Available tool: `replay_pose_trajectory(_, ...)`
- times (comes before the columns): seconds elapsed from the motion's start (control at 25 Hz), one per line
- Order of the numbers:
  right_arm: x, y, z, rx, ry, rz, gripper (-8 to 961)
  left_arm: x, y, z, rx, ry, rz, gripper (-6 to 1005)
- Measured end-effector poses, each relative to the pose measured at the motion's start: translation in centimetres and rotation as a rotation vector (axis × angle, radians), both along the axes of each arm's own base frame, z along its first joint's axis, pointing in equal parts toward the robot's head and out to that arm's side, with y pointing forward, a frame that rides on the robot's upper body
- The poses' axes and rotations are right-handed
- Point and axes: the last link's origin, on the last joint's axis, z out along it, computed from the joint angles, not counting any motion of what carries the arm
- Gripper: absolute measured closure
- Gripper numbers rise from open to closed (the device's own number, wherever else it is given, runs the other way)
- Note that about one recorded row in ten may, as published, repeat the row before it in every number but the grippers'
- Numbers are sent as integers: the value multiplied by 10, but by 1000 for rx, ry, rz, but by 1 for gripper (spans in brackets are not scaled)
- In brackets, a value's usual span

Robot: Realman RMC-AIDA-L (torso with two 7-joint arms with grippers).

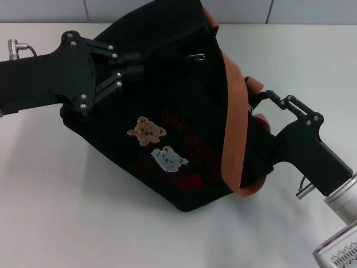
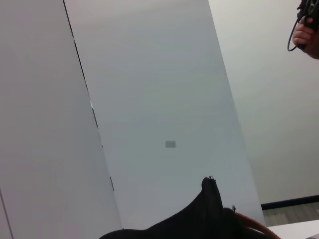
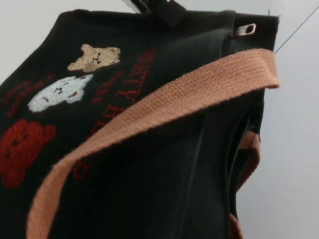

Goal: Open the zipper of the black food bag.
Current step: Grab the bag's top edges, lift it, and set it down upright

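The black food bag point(image 1: 184, 111) stands tilted on the white table, with a tan bear patch point(image 1: 146, 130), a pale blue one point(image 1: 169, 158) and a red mark point(image 1: 192, 181) on its face. An orange-brown strap point(image 1: 234, 123) runs down its right side. A small silver tab point(image 1: 196, 56), which looks like the zipper's pull, sits near the top edge; it also shows at the bag's corner point(image 3: 245, 29). The zip track does not stand out from the black fabric. My left gripper point(image 1: 136, 66) is shut on the bag's upper left edge. My right gripper point(image 1: 257, 105) is against the bag's right side by the strap.
The white table point(image 1: 67, 212) spreads in front of and left of the bag. A pale panelled wall point(image 2: 149, 99) rises behind it. A person's hand point(image 2: 306, 35) holding a cable shows far off in the left wrist view.
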Motion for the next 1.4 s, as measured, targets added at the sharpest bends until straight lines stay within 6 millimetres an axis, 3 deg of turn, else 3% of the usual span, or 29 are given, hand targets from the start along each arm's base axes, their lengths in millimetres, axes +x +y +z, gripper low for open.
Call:
replay_pose_trajectory(0.96, -6, 0, 7, 30, 46, 27, 444, 0, 2, -3, -5, -2, 1, 907)
replay_pose_trajectory(1.4, 11, 11, 25, -139, 284, -110, 449, -1, 3, -4, 6, 1, 11, 907)
